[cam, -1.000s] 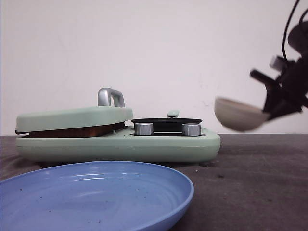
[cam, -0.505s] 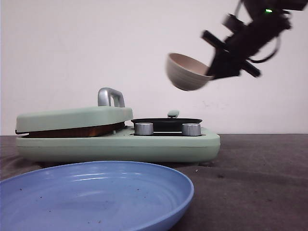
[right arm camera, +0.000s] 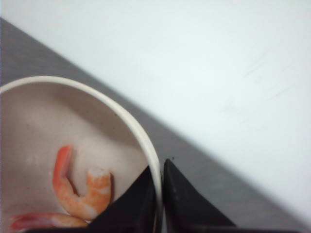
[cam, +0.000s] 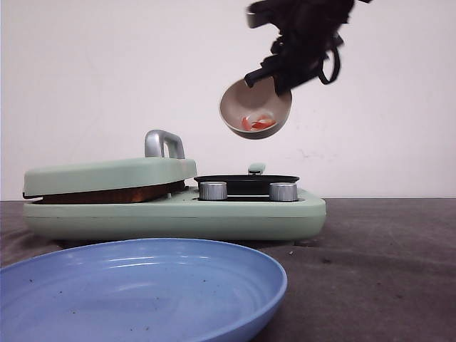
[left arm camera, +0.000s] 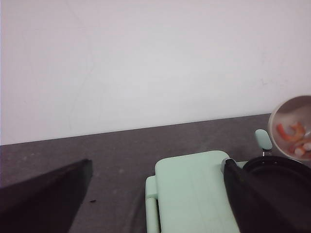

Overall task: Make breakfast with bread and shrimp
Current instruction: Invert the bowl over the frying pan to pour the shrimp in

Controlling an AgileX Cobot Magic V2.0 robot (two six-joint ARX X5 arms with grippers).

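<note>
A beige bowl (cam: pixel 255 108) hangs tilted in the air above the black pan (cam: pixel 246 179) of the green breakfast maker (cam: pixel 171 214). My right gripper (cam: pixel 274 75) is shut on the bowl's rim (right arm camera: pixel 136 131), one finger inside and one outside. Pink-orange shrimp (cam: pixel 258 123) lie in the bowl's low side; the right wrist view shows two shrimp (right arm camera: pixel 82 194) beside the inner finger. In the left wrist view the bowl (left arm camera: pixel 291 127) shows over the pan (left arm camera: pixel 277 179). My left gripper (left arm camera: pixel 156 167) is open above the green lid (left arm camera: pixel 194 194), holding nothing. The bread is hidden.
The maker's lid (cam: pixel 107 173) is down, with a metal handle (cam: pixel 164 142) and a brown band in the gap beneath. Two silver knobs (cam: pixel 213 190) face front. A blue plate (cam: pixel 135 292) lies nearest the camera. Dark tabletop (cam: pixel 385 271) lies to the right.
My right arm has carried the bowl from low at the right up and leftward to above the pan. The bowl has tipped so its inside and the shrimp now show.
</note>
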